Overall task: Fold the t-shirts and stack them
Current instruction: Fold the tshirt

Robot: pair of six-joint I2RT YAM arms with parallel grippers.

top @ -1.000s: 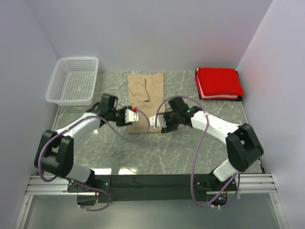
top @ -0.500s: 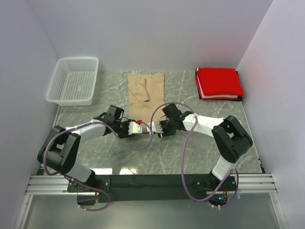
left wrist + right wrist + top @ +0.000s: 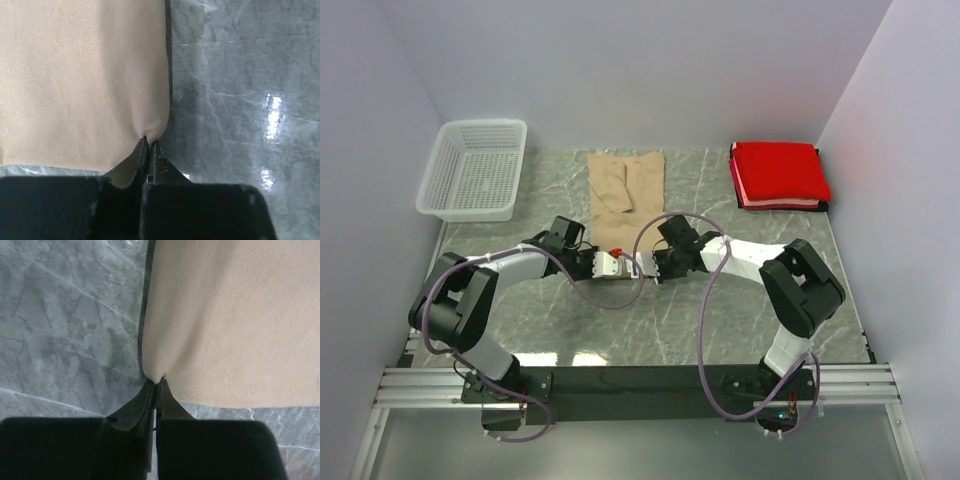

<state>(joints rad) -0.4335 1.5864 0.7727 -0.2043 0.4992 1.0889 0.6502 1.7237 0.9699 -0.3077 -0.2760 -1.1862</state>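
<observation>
The tan t-shirt [image 3: 635,185] lies folded lengthwise in the middle of the table, collar end toward the back wall. Both grippers sit low at its near hem. My left gripper [image 3: 624,266] is shut on the near left corner; the left wrist view shows the jaws [image 3: 149,144] pinching the tan cloth [image 3: 80,75]. My right gripper [image 3: 652,268] is shut on the near right corner, its tips [image 3: 157,381] pressed together on the cloth [image 3: 235,320]. The red t-shirt [image 3: 780,175] lies folded at the back right, away from both grippers.
A white mesh basket [image 3: 475,170] stands at the back left. The grey marble table [image 3: 720,310] is walled in at the left, back and right. Both arms' cables loop over the table near the grippers.
Both grippers have moved down to the tan shirt's near hem. Their jaws have gone from open to shut on its corners.
</observation>
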